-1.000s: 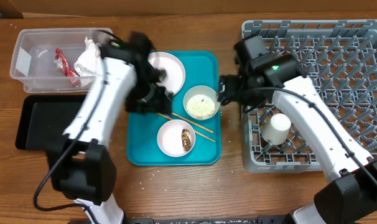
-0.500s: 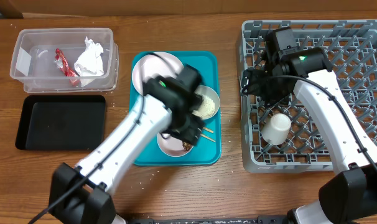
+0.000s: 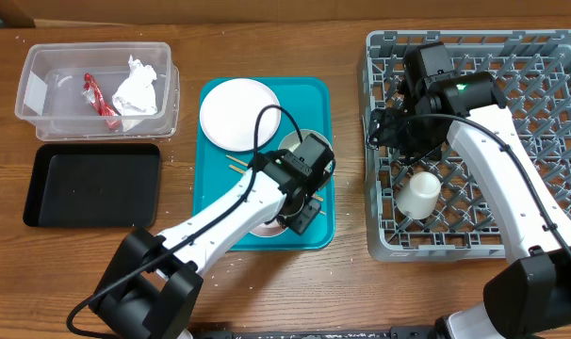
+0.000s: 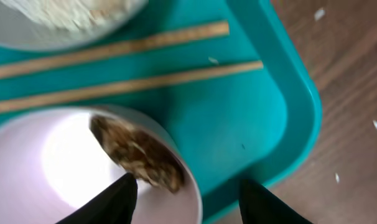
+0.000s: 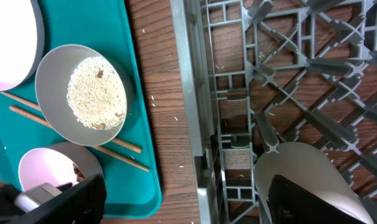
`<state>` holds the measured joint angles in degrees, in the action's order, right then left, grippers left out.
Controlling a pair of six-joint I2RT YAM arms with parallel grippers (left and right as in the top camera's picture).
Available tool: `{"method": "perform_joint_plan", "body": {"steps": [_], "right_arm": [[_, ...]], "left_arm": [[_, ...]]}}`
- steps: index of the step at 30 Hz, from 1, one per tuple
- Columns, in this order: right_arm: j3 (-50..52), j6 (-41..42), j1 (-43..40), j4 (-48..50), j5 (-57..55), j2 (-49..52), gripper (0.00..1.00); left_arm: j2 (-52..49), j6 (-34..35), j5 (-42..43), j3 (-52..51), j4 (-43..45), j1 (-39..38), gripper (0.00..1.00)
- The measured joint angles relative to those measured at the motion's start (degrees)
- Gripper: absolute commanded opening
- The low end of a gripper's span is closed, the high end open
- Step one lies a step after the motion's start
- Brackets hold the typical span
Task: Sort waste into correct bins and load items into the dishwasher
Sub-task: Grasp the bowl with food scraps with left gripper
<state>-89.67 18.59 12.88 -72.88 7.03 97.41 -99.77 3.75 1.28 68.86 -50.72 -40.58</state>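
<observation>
My left gripper [image 3: 301,213] [image 4: 188,200] is open and straddles the rim of the pale-pink bowl [image 4: 45,162] on the teal tray, one finger inside and one outside. A brown food scrap [image 4: 139,152] lies in that bowl. The two chopsticks [image 4: 123,86] lie just beyond it, then the rice bowl [image 5: 92,93]. A white plate [image 3: 236,113] sits at the tray's back. My right gripper [image 3: 387,129] [image 5: 198,200] is wide open and empty over the grey dish rack's [image 3: 521,66] left edge, next to the upturned white cup [image 3: 419,195] [image 5: 303,180].
The clear tub [image 3: 40,58] at back left holds the red wrapper [image 3: 97,94] and white napkin [image 3: 138,87]. The black tray [image 3: 92,184] lies in front of it. The teal tray [image 3: 316,94] lies in the middle. Rice grains dot the wood.
My left arm has swung from the plate side across the tray and down to the scrap bowl. My right arm drew back from the rice bowl to the rack, then stayed.
</observation>
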Motion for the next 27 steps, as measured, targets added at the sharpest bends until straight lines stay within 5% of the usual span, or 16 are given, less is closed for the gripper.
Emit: {"method": "perform_joint_plan", "body": {"steps": [15,27], "right_arm": [[0.0,-0.6,0.0,-0.7,0.0,0.0,0.86],[0.0,-1.6,0.0,-1.2,-0.2,0.0,0.86]], "left_arm": [[-0.8,-0.6,-0.2,-0.5,2.6,0.1,0.39],[-5.1,3.8,-0.1,-1.4,2.3,0.1,0.04]]}}
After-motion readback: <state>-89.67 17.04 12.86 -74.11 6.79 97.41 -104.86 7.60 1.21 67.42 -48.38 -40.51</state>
